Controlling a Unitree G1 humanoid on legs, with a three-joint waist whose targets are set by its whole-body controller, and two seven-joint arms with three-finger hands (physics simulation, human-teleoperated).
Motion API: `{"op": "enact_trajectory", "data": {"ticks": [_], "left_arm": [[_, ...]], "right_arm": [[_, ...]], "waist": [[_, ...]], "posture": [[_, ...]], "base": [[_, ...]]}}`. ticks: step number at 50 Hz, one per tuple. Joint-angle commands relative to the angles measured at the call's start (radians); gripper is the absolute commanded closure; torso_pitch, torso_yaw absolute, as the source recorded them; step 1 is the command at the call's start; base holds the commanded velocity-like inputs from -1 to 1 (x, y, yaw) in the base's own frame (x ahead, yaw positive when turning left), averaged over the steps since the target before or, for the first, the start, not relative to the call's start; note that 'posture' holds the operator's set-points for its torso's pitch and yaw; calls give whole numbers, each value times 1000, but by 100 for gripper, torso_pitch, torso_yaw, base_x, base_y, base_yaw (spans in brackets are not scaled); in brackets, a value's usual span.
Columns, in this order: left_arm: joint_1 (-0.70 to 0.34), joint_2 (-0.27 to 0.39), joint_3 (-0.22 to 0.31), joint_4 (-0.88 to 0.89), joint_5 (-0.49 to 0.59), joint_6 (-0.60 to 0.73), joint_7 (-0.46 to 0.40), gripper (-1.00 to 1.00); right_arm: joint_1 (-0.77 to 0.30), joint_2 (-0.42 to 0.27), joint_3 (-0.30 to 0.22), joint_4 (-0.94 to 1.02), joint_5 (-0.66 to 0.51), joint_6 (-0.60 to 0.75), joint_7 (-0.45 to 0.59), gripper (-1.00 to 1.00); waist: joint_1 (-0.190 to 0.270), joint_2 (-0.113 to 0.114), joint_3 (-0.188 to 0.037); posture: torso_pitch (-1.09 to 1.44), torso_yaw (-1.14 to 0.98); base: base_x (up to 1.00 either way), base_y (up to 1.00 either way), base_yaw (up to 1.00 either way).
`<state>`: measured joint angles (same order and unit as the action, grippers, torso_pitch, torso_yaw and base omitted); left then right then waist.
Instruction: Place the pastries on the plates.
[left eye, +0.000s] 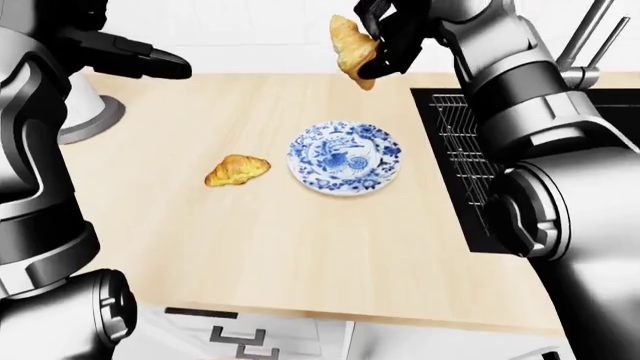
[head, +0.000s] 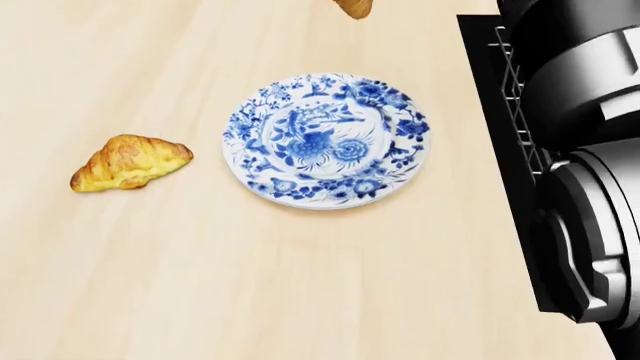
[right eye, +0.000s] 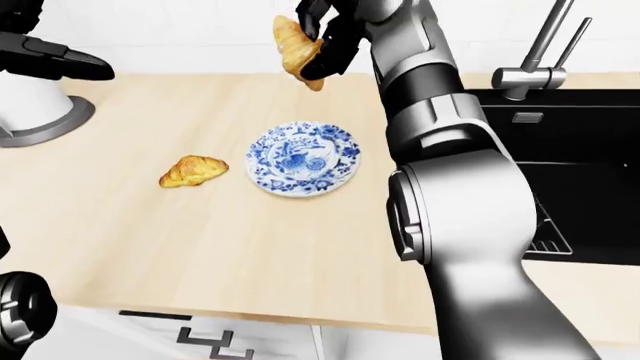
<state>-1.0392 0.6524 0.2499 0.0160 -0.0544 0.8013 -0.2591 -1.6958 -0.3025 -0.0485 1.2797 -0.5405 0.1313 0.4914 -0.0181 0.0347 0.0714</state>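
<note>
A blue-and-white patterned plate (left eye: 345, 158) lies bare on the light wooden counter (left eye: 250, 240). One croissant (left eye: 236, 169) rests on the counter just left of the plate, apart from it. My right hand (left eye: 385, 41) is raised high above the plate's top edge, shut on a second croissant (left eye: 351, 46) that hangs tilted in the air. In the head view only that croissant's tip (head: 353, 7) shows at the top. My left hand (left eye: 150, 61) hovers at the upper left, far from both pastries, holding nothing; its fingers are too dark to read.
A black sink (left eye: 480, 150) with a wire rack is set into the counter right of the plate, with a metal tap (right eye: 530, 64) beyond it. A white appliance base (left eye: 85, 112) stands at the counter's upper left. The counter's near edge runs along the bottom.
</note>
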Motion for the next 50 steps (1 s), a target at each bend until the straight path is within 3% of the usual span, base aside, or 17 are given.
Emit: {"op": "enact_trajectory", "data": {"ticks": [1,10,29,42,50], "left_arm": [[-30,14,12,-23,5,-29,5,-100],[-17,9,15,-36,8,-24,2,-100],[-22,3,13,-42,19,-20,-5,-100],[-6,1,18,-39,27,-33,-3,-100],[5,3,23,-53,20,-31,2,-100]], "right_arm": [[-36,-15,1,-43,-3,-33,36,100],[6,-23,22,-88,-33,-46,184,100],[85,-5,34,-189,-79,-60,312,100],[116,26,73,-248,-170,-133,404,100],[109,45,84,-238,-249,-172,422,100]], "waist": [[-1,5,-30],[0,9,-40],[-4,11,-45],[-9,14,-103],[-10,19,-114]], "posture": [[0,0],[0,0],[0,0],[-12,0],[-12,0]], "base": [[0,0,0],[0,0,0],[0,0,0],[0,0,0],[0,0,0]]}}
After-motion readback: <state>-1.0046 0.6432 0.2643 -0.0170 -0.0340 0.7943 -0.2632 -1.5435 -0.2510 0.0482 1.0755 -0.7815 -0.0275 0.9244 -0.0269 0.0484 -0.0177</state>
